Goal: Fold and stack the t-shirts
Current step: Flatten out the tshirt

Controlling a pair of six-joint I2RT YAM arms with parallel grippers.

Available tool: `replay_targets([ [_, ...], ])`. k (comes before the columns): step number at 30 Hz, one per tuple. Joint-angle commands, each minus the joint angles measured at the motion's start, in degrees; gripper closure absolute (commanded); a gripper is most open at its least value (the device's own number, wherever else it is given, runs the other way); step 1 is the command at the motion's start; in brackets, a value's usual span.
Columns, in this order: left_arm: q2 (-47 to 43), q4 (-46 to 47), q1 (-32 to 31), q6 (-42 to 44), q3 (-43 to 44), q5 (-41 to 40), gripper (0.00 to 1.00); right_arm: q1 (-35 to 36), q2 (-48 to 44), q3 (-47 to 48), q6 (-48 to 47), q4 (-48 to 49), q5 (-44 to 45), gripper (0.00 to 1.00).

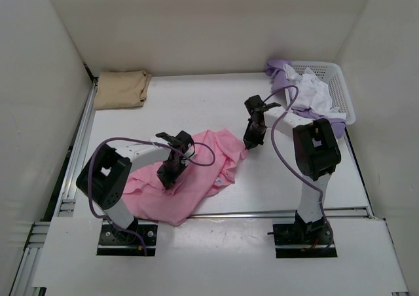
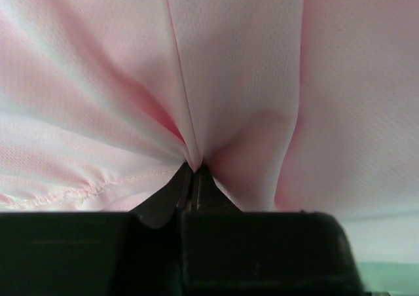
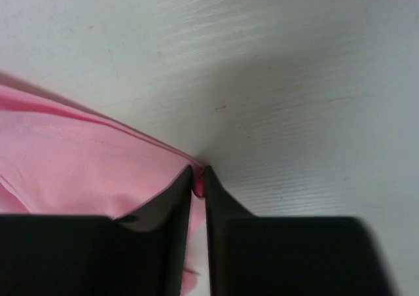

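Pink shirt (image 1: 196, 178): rumpled on the table (image 1: 262, 191) between the arms, probably about to be spread flat for folding.
Left claw (image 2: 194, 171): clamped on a pinch of its cloth.
Right claw (image 3: 198, 178): clamped on its right edge.
Tan shirt (image 1: 121, 90): folded in the far left corner, seemingly the stack's base.
White shirt (image 1: 314, 93), purple shirt (image 1: 281, 73): in the basket (image 1: 342, 93).

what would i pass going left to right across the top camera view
tan shirt → pink shirt → right claw, pinching the pink shirt's right corner → basket with a purple shirt and a white shirt
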Motion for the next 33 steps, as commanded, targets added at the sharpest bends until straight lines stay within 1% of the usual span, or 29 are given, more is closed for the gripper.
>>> replay_targets([
  [1, -0.5, -0.6, 1.8, 0.0, 3.2, 2.6, 0.9, 0.4, 1.2, 0.4, 0.0, -2.5, 3.2, 0.96],
  [2, -1.1, -1.1, 2.4, 0.0, 3.7, 2.6, 0.9, 0.4, 0.4, 0.4, 0.0, -3.0, 3.3, 1.0],
  [4, -1.8, -1.8, 4.2, 0.0, 5.6, 2.6, 0.9, 0.4, -0.9, 0.4, -0.7, -3.0, 3.9, 1.0],
  [8, -4.7, -3.8, 6.1, 0.0, 9.7, -0.5, 0.9, 0.4, -6.3, 2.8, -3.7, -3.6, 7.1, 1.0],
  [10, -5.5, -5.8, 6.9, 0.0, 12.9, -2.9, 0.9, 0.4, -8.3, 5.9, -5.1, -5.1, 9.0, 1.0],
  [11, -6.1, -6.4, 7.9, 0.0, 14.1, -3.5, 0.9, 0.4, -10.3, 7.1, -7.2, -5.1, 11.4, 1.0],
  [14, -6.7, -7.6, 10.4, 0.0, 17.7, -4.8, 0.9, 0.4, -14.3, 11.8, -11.6, -6.7, 14.9, 1.0],
  [17, -7.2, -8.1, 13.2, 0.0, 18.4, -4.8, 0.85, 0.4, -17.6, 15.2, -15.0, -7.2, 15.8, 1.0],
  [18, -6.5, -8.6, 13.2, 0.0, 18.4, -3.8, 0.83, 0.4, -18.3, 15.2, -15.0, -7.2, 15.8, 1.0],
  [20, -5.4, -9.3, 13.9, 0.0, 17.8, -0.9, 0.78, 0.4, -20.0, 15.2, -15.0, -7.2, 11.9, 1.0],
  [22, -3.4, -9.3, 13.9, 0.0, 16.1, 2.9, 0.74, 0.4, -20.6, 12.7, -15.0, -7.2, 9.6, 1.0],
  [24, -1.6, -8.4, 13.9, 0.0, 14.2, 4.6, 0.7, 0.9, -21.1, 10.5, -13.5, -6.7, 8.2, 1.0],
  [26, 1.3, -6.7, 13.9, 0.0, 13.4, 6.0, 0.7, 0.9, -22.2, 7.1, -12.5, -5.9, 7.0, 1.0],
  [29, 3.3, -5.9, 13.9, 0.0, 12.9, 6.6, 0.7, 1.5, -23.2, 3.8, -11.0, -4.6, 6.9, 1.0],
  [30, 3.9, -5.9, 13.9, 0.0, 12.9, 6.6, 0.66, 2.0, -23.7, 3.2, -11.0, -4.6, 6.9, 1.0],
  [31, 3.9, -5.9, 13.9, 0.0, 12.9, 6.6, 0.64, 2.0, -23.7, 2.5, -11.0, -4.6, 6.9, 1.0],
  [33, 3.9, -5.3, 13.9, 0.0, 12.3, 7.2, 0.64, 2.0, -24.3, 1.7, -11.0, -4.6, 6.9, 1.0],
])
